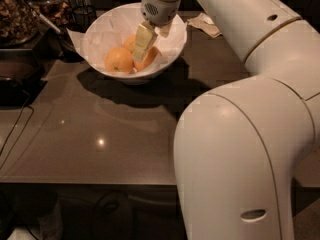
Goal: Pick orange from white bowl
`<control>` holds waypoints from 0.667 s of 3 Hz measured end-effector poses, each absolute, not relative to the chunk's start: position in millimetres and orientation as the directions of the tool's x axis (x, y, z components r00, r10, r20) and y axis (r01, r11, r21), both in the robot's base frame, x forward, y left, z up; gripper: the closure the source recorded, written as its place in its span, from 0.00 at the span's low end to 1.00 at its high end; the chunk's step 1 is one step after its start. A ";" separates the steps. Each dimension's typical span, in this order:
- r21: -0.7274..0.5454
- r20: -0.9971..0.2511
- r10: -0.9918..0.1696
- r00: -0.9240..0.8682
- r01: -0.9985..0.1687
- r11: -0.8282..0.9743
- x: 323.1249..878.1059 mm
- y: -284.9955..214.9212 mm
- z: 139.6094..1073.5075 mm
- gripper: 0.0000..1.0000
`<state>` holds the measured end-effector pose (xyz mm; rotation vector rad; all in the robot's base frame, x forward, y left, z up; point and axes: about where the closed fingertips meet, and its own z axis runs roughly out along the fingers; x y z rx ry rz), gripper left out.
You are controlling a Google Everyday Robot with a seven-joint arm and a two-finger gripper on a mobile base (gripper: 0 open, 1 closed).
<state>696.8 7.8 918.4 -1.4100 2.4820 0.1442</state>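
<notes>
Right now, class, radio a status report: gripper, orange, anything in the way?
Gripper down in white bowl, over one orange. Second orange beside it. Crumpled napkin beyond bowl, out of the way.

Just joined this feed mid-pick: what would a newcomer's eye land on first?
The huge white arm fills the right side, reaching across the dark table. At the far centre, its gripper sits inside the paper-lined white bowl, right beside a bright orange.

gripper point(142, 45) down in white bowl point(102, 31), over orange point(149, 59) | 2nd orange point(118, 60) just beside | bowl w/ paper liner point(80, 36), on dark countertop point(100, 129)
</notes>
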 end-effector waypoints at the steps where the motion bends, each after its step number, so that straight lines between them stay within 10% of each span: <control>1: -0.051 -0.290 -0.832 -0.472 -0.861 0.506 699.9 7.1 914.9 0.23; 2: -0.044 -0.284 -0.838 -0.467 -0.866 0.497 701.3 4.0 909.6 0.23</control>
